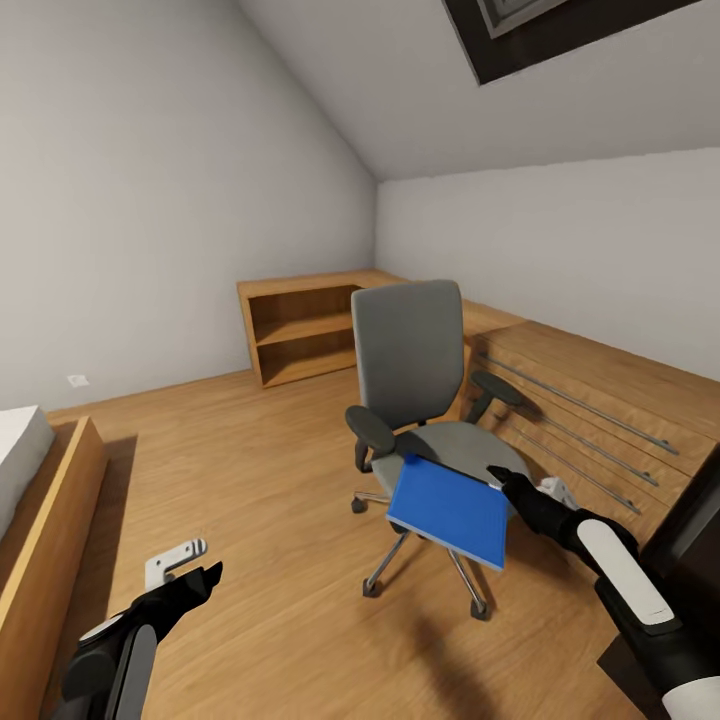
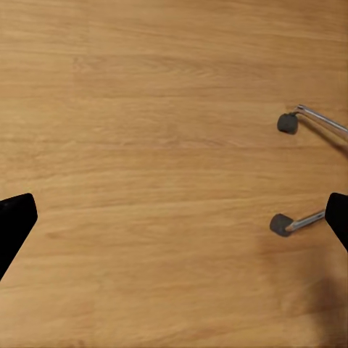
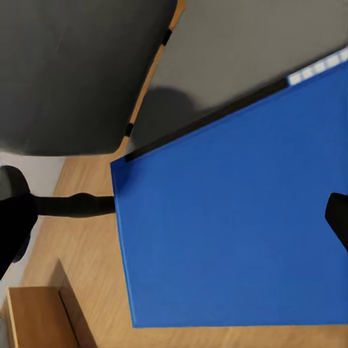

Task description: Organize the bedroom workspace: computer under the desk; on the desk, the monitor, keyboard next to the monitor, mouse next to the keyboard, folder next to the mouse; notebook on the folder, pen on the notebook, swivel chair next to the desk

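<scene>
In the middle of the wooden floor (image 1: 260, 470) stands the chair (image 1: 410, 350), its grey back toward the low wooden shelf (image 1: 300, 330) against the far wall. The folder (image 1: 450, 510) lies on the seat (image 1: 465, 445), tilted, with its front half sticking out past the seat's front edge over the chrome base (image 1: 420, 560).

The right gripper (image 1: 502, 480) sits at the folder's right edge, just above the seat. In the right wrist view its two dark fingertips (image 3: 14, 225) stand wide apart at either side of the frame, so the jaws are spread, with the folder (image 3: 232, 210) lying between them and below; I cannot tell whether either finger touches it. Behind the folder in that view are the grey seat (image 3: 239, 51) and a black armrest (image 3: 72, 205).

The left gripper (image 1: 195, 580) hangs low over bare floor, well apart from the chair. The left wrist view shows its fingertips (image 2: 14, 221) also far apart, jaws spread and holding nothing, above the floor (image 2: 145, 181) with two castors (image 2: 288, 123) of the chair near one side.

A wooden bed frame (image 1: 50, 540) runs along the left, and a long wooden dresser (image 1: 600, 410) with metal rail handles stands to the right of the chair.
</scene>
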